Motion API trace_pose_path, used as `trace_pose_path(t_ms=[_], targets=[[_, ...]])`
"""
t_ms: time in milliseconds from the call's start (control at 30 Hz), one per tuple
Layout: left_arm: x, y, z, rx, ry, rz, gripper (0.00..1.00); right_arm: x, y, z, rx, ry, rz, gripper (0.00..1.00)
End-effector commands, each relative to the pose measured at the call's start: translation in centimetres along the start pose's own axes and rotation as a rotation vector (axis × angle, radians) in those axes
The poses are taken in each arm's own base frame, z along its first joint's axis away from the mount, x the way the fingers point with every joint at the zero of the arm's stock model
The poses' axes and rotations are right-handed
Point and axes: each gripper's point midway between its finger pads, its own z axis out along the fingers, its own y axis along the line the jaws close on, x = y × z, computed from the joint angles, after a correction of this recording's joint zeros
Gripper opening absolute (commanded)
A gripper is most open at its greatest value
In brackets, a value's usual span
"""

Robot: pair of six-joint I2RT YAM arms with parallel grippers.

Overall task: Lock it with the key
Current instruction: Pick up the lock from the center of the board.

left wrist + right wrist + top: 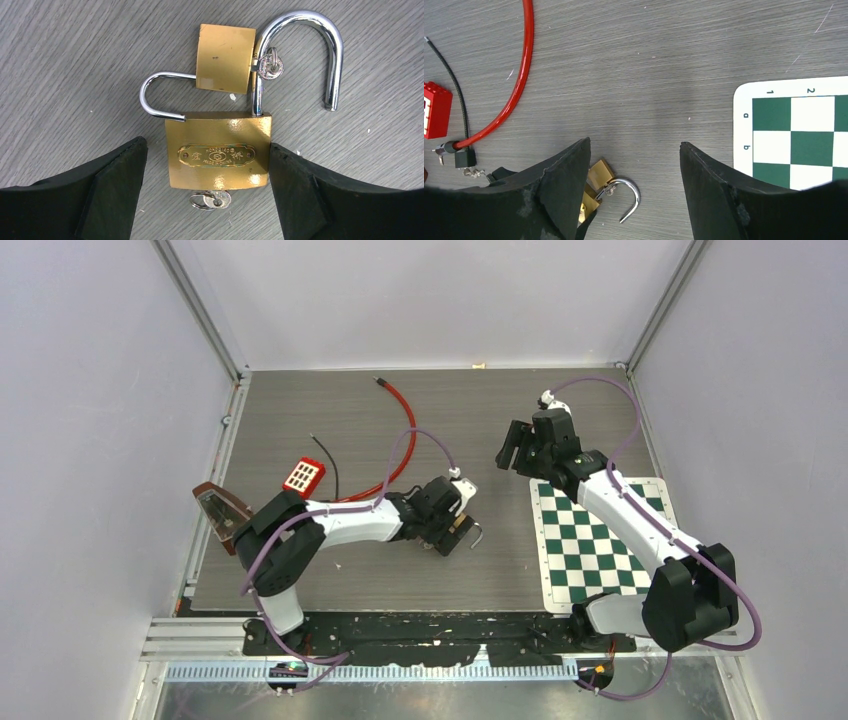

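Note:
A large brass padlock [218, 152] lies flat on the grey table, its steel shackle [320, 35] swung open. A key [212, 200] on a small ring sticks out of its bottom. A smaller brass padlock [224, 59] with its own key [270, 65] lies against it, its shackle open too. My left gripper [207, 143] is open astride the large body: the right finger [300, 180] touches its edge, the left finger [120, 175] stands a little off. My right gripper [515, 450] hovers open farther back, its wrist view showing the large shackle [631, 192] below it.
A red cable [400, 430] and a thin black wire [328, 462] curve over the back left of the table. A red brick [303, 476] lies near them, and a brown object [220, 512] sits at the left edge. A green chessboard mat [590, 540] covers the right side.

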Motion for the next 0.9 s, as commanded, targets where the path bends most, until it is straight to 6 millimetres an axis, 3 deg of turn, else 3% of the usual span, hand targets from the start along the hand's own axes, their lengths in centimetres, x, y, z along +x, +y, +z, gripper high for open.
trace_pose_path(t_ms=[0, 100, 233, 333, 400, 633, 867], targets=[[0.6, 0.3, 0.3, -0.046, 0.025, 0.034, 0.84, -0.1, -0.1, 0.2, 0.015, -0.007, 0.025, 0.72], [1.0, 0.1, 0.3, -0.042, 0.033, 0.038, 0.72, 0.1, 0.0, 0.4, 0.013, 0.002, 0.032, 0.71], [1.1, 0.3, 0.0, -0.048, 0.031, 0.034, 0.44, 0.2, 0.1, 0.4, 0.01, 0.009, 0.039, 0.7], [0.4, 0.6, -0.8, -0.061, 0.006, 0.032, 0.23, 0.3, 0.1, 0.5, 0.008, 0.013, 0.041, 0.7], [-0.3, 0.8, -1.4, -0.073, -0.018, 0.031, 0.14, 0.3, 0.2, 0.5, 0.005, 0.014, 0.042, 0.7], [-4.2, 0.7, -5.7, -0.043, -0.155, 0.054, 0.0, -0.3, 1.4, 0.2, -0.047, 0.001, 0.04, 0.74], [-7.2, 0.9, -10.3, -0.025, -0.301, 0.102, 0.0, -1.2, 3.4, -0.6, -0.139, 0.0, 0.032, 0.77]])
